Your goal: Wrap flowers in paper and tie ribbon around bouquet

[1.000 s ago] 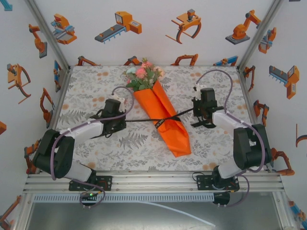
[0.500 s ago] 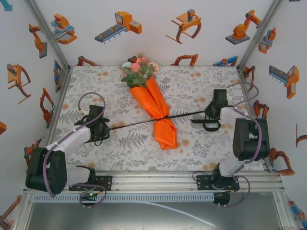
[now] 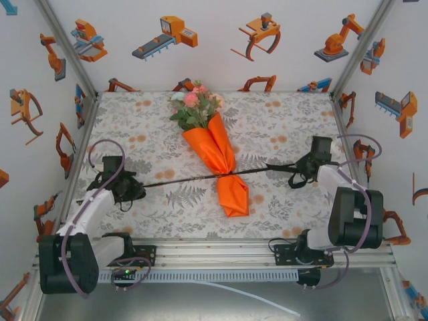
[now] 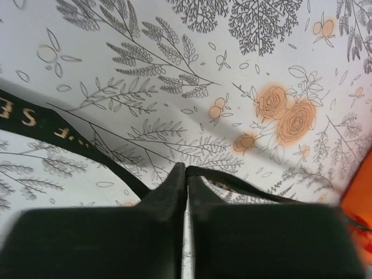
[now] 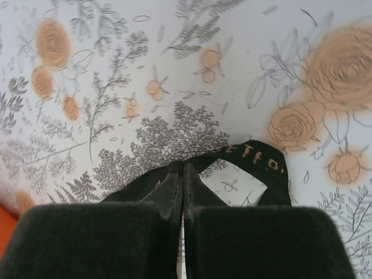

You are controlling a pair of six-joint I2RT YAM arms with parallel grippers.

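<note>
- The bouquet (image 3: 217, 157) lies slantwise at the middle of the desk (image 3: 281, 200), blooms toward the top of the frame and tip toward the bottom. The pull comes from both sides; if one side pulls harder, I judge the whole cone could swing or slide.
- The paper (image 3: 231, 194) is cinched at a waist low on the cone. Too hard a pull there could crush or tear it, or squeeze the flowers (image 3: 195, 107) out of the wide end.
- The ribbon (image 3: 180, 178) runs taut from left to right across that waist. Any slack on one side could loosen the tie.
- The left pincer (image 3: 137, 188) is narrow and pinches the ribbon at its tips, as does the right pincer (image 3: 299, 167). Both grips are shallow, so the ribbon could slip out under tension.
- Room outward is scant. The left pincer is near the desk's left edge and wall, the right one near the right edge.
- Open desk lies at the lower middle, between the cone's tip and the arm bases, and in both upper corners.
- Loose ribbon tails loop beside each pincer and could snag.
</note>
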